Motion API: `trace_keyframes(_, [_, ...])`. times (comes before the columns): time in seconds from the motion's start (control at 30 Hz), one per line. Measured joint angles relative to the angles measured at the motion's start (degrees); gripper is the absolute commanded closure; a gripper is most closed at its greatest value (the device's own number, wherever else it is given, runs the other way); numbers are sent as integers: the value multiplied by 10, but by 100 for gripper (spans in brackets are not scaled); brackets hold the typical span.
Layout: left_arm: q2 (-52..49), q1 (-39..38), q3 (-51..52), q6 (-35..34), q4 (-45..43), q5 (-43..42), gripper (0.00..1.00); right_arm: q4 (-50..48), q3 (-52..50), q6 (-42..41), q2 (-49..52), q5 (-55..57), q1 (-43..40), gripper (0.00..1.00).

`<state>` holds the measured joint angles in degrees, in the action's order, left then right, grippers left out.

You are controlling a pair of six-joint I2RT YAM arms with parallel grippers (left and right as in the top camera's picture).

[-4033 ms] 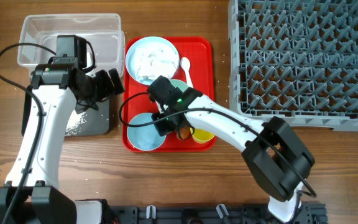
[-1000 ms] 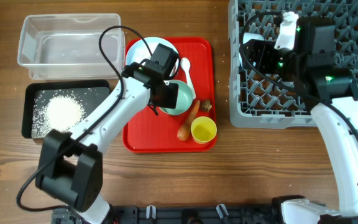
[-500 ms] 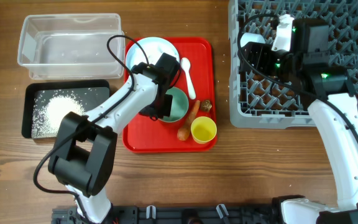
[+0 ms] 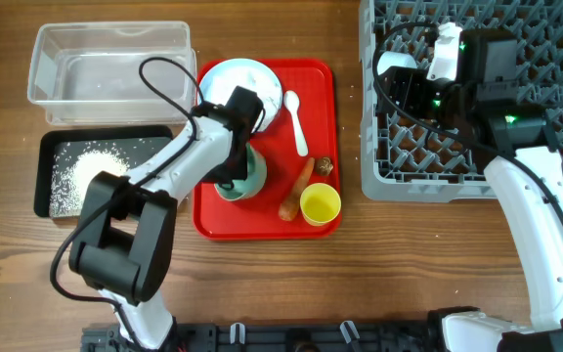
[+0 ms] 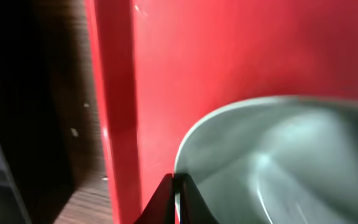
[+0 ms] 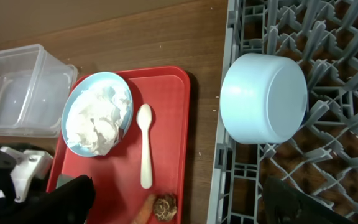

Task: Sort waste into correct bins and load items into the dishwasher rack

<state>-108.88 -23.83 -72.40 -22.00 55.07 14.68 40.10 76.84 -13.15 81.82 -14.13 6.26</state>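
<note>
My left gripper [image 4: 233, 179] [image 5: 178, 200] is shut on the rim of a pale green bowl [image 4: 251, 176] [image 5: 278, 162], which stands tipped over the left part of the red tray [image 4: 262, 220] [image 5: 166, 74]. My right gripper [image 4: 404, 98] [image 6: 185, 205] hangs open over the grey dishwasher rack [image 4: 487, 108] [image 6: 328, 155], beside a pale blue bowl [image 4: 396, 64] [image 6: 263, 96] lying on its side in it. On the tray are the plate [image 4: 225, 78] [image 6: 120, 92] with crumpled tissue [image 6: 95, 121], a white spoon [image 4: 294, 117] [image 6: 145, 146], a carrot piece [image 4: 296, 191], a brown lump [image 4: 324, 166] [image 6: 165, 205] and a yellow cup [image 4: 320, 204].
A clear tub [image 4: 106, 59] [image 6: 17, 93] stands at the back left. In front of it is a black tray [image 4: 47, 147] holding rice grains [image 4: 91, 174]. The rack fills the right side, close to the red tray's right edge.
My left gripper has closed on the green bowl's rim; the bowl has shifted left on the tray and tipped up. The right arm has risen and moved across to the rack, and its gripper has opened.
</note>
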Motion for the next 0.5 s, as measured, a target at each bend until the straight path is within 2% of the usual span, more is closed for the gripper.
trace_keyframes(0.2, [0,0,5,0,-26,-10,96,0,0,0,0,0,0,11])
trace_keyframes(0.33, [12,0,-39,0,-16,-11,96,0,0,0,0,0,0,10])
trace_keyframes(0.43, [87,0,-109,1,-20,-10,95,0,0,0,0,0,0,11])
trace_keyframes(0.5, [122,0,-119,7,-43,-11,92,0,0,0,0,0,0,11])
